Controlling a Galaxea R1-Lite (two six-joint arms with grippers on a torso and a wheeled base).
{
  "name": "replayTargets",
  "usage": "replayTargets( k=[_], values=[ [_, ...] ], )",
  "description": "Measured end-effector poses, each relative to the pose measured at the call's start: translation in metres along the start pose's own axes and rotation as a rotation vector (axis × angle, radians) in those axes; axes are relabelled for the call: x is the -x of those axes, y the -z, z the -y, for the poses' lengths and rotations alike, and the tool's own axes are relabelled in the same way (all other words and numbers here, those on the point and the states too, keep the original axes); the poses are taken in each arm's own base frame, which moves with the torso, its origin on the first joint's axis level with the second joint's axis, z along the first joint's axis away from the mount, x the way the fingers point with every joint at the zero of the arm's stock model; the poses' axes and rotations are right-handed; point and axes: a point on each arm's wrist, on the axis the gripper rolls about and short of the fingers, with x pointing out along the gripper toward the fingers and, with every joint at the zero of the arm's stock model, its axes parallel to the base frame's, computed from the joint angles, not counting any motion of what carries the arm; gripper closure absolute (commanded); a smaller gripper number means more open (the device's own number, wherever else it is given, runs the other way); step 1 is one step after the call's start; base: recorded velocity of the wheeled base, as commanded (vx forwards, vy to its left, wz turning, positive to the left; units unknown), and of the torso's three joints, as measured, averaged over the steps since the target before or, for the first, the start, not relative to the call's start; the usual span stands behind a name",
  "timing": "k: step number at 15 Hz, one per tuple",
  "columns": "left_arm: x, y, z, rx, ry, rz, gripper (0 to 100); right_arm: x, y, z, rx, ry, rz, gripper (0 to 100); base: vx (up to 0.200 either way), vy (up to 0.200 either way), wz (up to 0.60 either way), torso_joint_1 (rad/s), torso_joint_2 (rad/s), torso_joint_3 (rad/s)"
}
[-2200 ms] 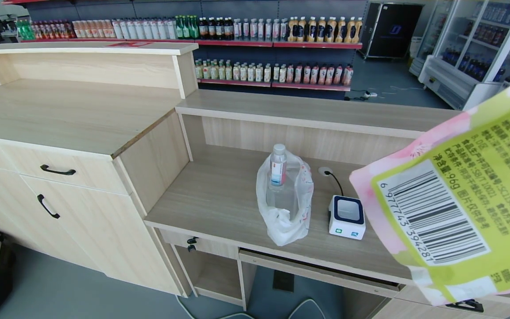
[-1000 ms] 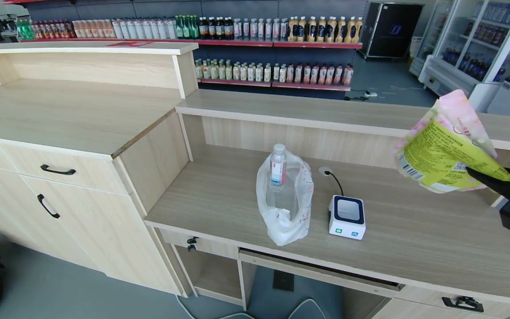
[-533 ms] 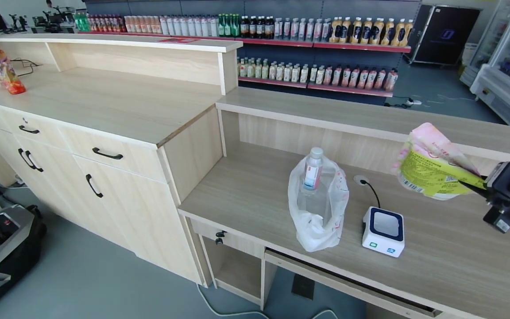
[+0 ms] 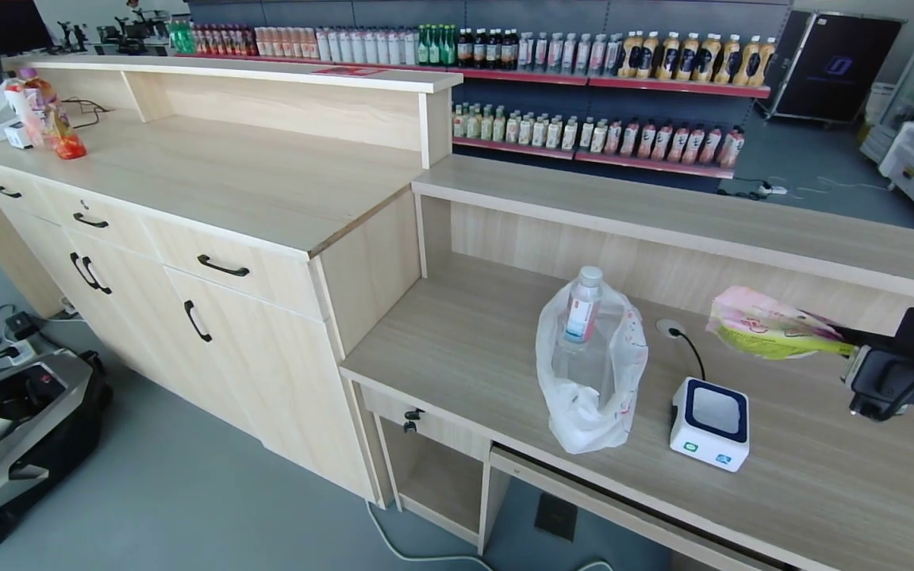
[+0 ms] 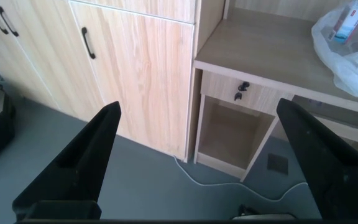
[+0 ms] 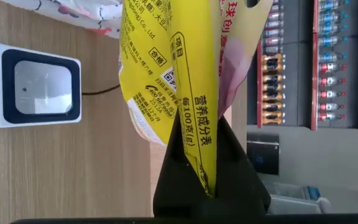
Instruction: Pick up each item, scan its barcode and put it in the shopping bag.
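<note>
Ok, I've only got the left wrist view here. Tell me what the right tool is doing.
Observer: The right tool is shut on a pink and yellow-green snack pouch, held in the air over the lower counter.
Operator: Give me the scanner's position.
Observer: The scanner sits on that counter, close beside the shopping bag on the robot's right of it, with its window facing up. The pouch looks to be farther back and to the right, not over the window.
</note>
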Motion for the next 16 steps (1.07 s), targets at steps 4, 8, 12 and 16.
replayTargets(
  k=[4, 8, 12, 16],
  values=[
    [0.0, 0.0, 0.0, 0.0, 0.0, 0.0, 0, -0.002, 0.024, -0.016, 0.042, -0.048, 0.002, 100, 0.0, 0.0, 0.0, 0.0, 0.0, 0.0],
    [0.0, 0.0, 0.0, 0.0, 0.0, 0.0, 0, 0.0, 0.041, -0.026, 0.103, -0.079, -0.037, 100, 0.0, 0.0, 0.0, 0.0, 0.0, 0.0],
    [0.0, 0.0, 0.0, 0.0, 0.0, 0.0, 0, -0.003, 0.047, -0.033, 0.131, -0.099, -0.042, 100, 0.0, 0.0, 0.0, 0.0, 0.0, 0.0],
    [0.0, 0.0, 0.0, 0.0, 0.0, 0.0, 0, -0.007, 0.05, -0.038, 0.126, -0.113, -0.04, 100, 0.0, 0.0, 0.0, 0.0, 0.0, 0.0]
  ],
)
